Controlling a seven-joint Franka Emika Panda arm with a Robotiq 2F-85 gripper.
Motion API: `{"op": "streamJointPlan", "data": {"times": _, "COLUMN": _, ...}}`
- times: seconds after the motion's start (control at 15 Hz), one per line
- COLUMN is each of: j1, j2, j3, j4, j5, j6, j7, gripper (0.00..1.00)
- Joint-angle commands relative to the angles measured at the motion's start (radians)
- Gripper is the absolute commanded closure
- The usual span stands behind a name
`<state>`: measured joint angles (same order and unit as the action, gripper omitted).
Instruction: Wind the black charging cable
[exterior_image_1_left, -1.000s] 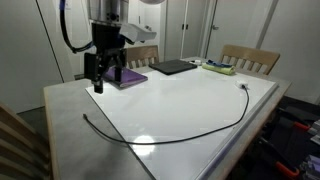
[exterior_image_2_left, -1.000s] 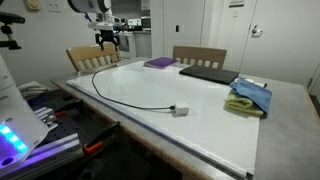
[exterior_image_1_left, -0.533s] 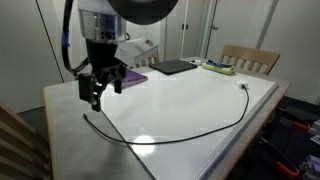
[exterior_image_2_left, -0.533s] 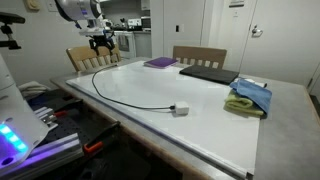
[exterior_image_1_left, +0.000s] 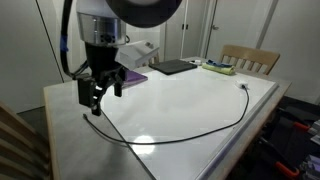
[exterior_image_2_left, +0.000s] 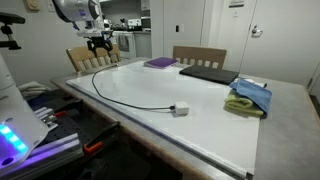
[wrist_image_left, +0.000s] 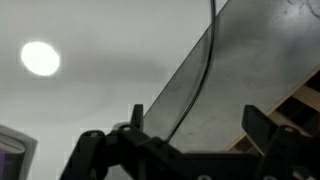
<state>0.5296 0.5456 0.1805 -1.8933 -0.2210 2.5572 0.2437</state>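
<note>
Wrist view, end effector (wrist_image_left: 193, 115) jaws wide apart, empty, touching nothing, low over tabletop (wrist_image_left: 70, 110) corner, black cable (wrist_image_left: 203, 55) uncoiled beneath it, curving across the whiteboard in both exterior views.

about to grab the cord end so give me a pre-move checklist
1. End effector open: ok, fingers wide apart.
2. Nothing held: ok.
3. Black charging cable flat on table, unwound: ok.
4. Cable lined up between fingers in wrist view: ok.
5. Height above cable: cannot tell.
6. Laptop clear of cable: ok.
</note>
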Motion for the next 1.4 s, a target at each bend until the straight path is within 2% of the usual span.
{"op": "streamJointPlan", "data": {"times": 0.0, "j1": 0.025, "j2": 0.025, "j3": -0.011, "j4": 0.008, "j5": -0.02, "j6": 0.021, "j7": 0.027, "gripper": 0.0}}
{"op": "streamJointPlan", "data": {"times": 0.73, "j1": 0.021, "j2": 0.132, "j3": 0.007, "j4": 0.086, "j5": 0.043, "j6": 0.027, "j7": 0.02, "gripper": 0.0}}
{"op": "streamJointPlan", "data": {"times": 1.33, "j1": 0.042, "j2": 0.223, "j3": -0.007, "j4": 0.168, "j5": 0.076, "j6": 0.064, "j7": 0.035, "gripper": 0.0}}
